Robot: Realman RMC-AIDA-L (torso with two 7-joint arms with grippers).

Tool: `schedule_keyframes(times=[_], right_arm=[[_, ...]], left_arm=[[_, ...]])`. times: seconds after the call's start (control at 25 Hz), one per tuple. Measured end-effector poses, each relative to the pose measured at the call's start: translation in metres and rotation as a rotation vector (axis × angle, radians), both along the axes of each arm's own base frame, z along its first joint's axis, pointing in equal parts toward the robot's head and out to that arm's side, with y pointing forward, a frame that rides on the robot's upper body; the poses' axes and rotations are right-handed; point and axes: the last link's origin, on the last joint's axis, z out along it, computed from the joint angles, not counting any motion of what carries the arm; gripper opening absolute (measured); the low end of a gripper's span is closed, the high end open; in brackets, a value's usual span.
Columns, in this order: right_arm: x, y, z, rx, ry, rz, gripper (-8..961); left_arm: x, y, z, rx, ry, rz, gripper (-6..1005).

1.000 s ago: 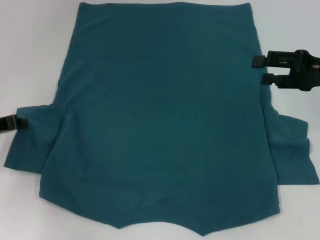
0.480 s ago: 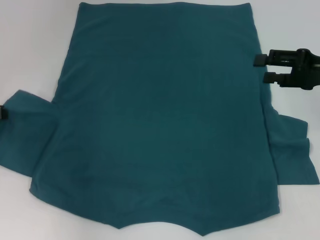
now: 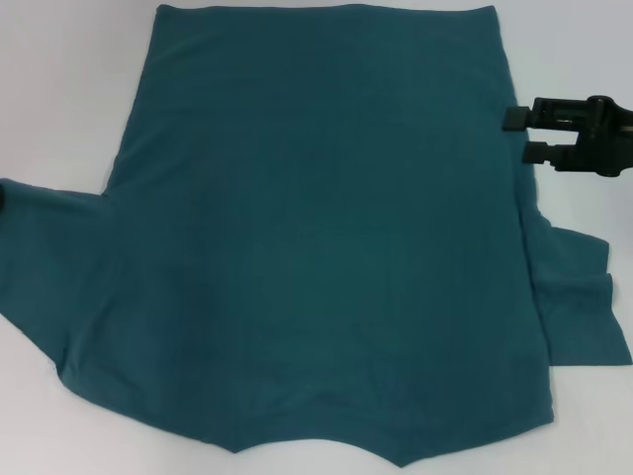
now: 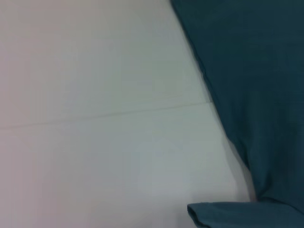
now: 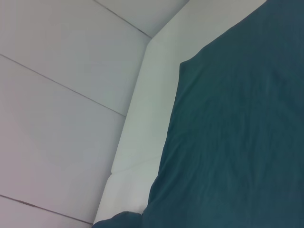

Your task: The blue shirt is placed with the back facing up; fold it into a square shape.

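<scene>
My left pincer (image 3: 2, 198) sits at the far left edge by the sleeve, grip unreadable | shirt (image 3: 326, 237) lies flat, plain side up, across the white bench (image 3: 59, 89) | my right pincer (image 3: 519, 136) hangs with fingers apart at the shirt's right edge.

White table (image 3: 59, 89); blue shirt (image 3: 326, 237) spread flat on it.

Readable text: none in any view.
Dark teal-blue soft cotton short-sleeved shirt (image 3: 326, 237): plain side up, no lettering showing.
White bench (image 3: 59, 89): bare of labels, numbers, signs.
</scene>
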Motion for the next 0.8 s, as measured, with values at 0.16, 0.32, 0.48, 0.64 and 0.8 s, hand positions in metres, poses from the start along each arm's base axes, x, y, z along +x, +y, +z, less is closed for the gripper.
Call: schedule_keyframes(times=[0.16, 0.32, 0.48, 0.64, 0.8], right_arm=[[0.000, 0.000, 0.000, 0.000, -0.002, 0.001, 807], [0.000, 0.000, -0.001, -0.003, -0.003, 0.000, 807], [0.002, -0.001, -0.002, -0.006, -0.003, -0.002, 807], [0.002, -0.001, -0.003, -0.009, -0.003, -0.003, 807], [0.002, -0.001, -0.003, -0.010, -0.003, -0.002, 807]], left_arm=[[0.013, 0.001, 0.001, -0.011, -0.013, 0.032, 1], [0.035, 0.000, -0.001, -0.058, -0.096, 0.083, 5], [0.055, 0.001, -0.007, -0.097, -0.182, 0.164, 10], [0.077, 0.005, -0.019, -0.148, -0.232, 0.225, 15], [0.088, 0.010, -0.036, -0.191, -0.261, 0.256, 21]])
